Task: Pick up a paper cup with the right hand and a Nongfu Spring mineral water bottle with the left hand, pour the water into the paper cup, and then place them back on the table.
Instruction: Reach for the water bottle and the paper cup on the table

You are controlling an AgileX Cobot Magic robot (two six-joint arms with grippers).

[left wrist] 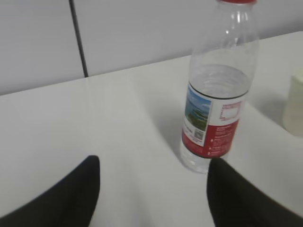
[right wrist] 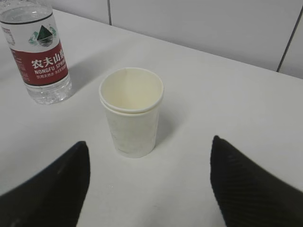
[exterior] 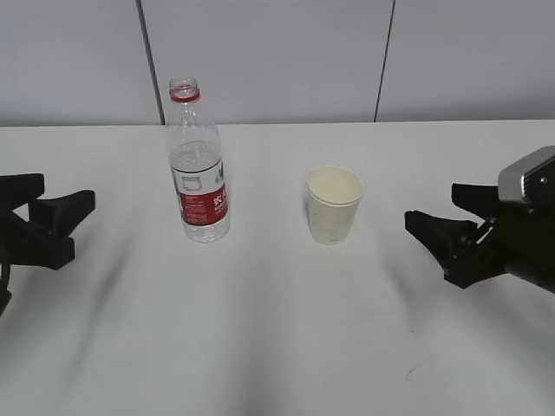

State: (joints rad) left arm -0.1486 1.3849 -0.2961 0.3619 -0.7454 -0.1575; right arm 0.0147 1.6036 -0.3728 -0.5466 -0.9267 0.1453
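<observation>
The Nongfu Spring bottle (exterior: 198, 165) stands upright and uncapped on the white table (exterior: 277, 347), partly full, with a red neck ring and red-and-white label. It also shows in the left wrist view (left wrist: 218, 94) and the right wrist view (right wrist: 39, 56). The cream paper cup (exterior: 333, 204) stands upright and empty to its right, also in the right wrist view (right wrist: 131, 111). My left gripper (exterior: 52, 212) is open and empty, left of the bottle (left wrist: 154, 184). My right gripper (exterior: 442, 217) is open and empty, right of the cup (right wrist: 149, 179).
A grey panelled wall (exterior: 277, 52) runs behind the table's far edge. The cup's edge shows at the right border of the left wrist view (left wrist: 294, 106). Bare tabletop lies in front of the bottle and cup.
</observation>
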